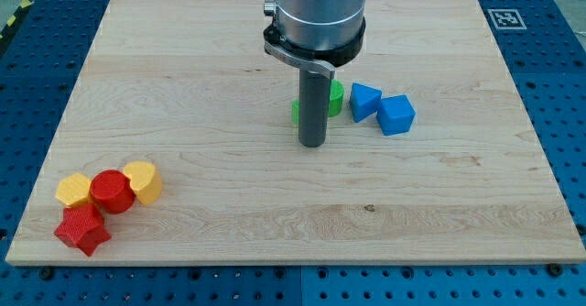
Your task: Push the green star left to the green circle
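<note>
My tip (313, 144) rests on the wooden board near the middle. Right behind the rod two green pieces show: one pokes out at its left (296, 112) and one at its right (336, 98). The rod hides most of the left one; the right one is round, so it is the circle. They look close together or touching.
Two blue blocks (364, 101) (396, 114) sit just right of the green pieces. At the view's bottom left are a yellow block (74, 190), a red cylinder (112, 191), a yellow block (144, 181) and a red star (81, 230). The board's edge (293, 262) is near them.
</note>
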